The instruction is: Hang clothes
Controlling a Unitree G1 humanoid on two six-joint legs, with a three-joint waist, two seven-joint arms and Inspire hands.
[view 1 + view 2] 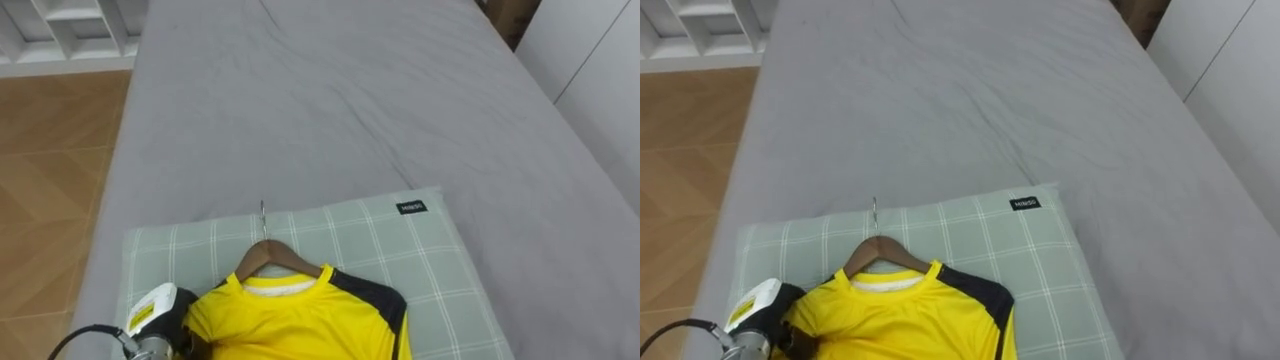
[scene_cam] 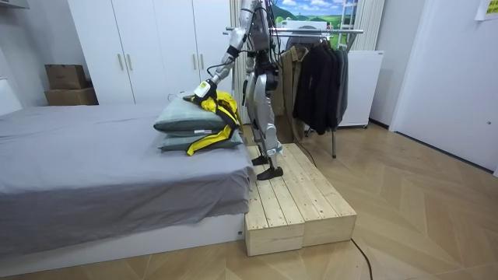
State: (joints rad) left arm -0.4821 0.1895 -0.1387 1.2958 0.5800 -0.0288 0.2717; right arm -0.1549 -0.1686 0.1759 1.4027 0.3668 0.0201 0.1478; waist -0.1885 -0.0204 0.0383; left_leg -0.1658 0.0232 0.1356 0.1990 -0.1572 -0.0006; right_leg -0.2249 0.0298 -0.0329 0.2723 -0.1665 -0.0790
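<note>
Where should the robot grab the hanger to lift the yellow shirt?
Probably the bare neck of the wooden hanger, under its metal hook, from above: it lies flat on the checked pillow, hook pointing away from the robot, and the yellow shirt covers its arms.

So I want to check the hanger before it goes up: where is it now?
In the left eye view the hanger lies low, left of centre, inside the yellow shirt's collar on the checked pillow.

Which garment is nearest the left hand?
The yellow shirt, on its hanger on the checked pillow beside the left hand; the dark coats hang on the rack.
</note>
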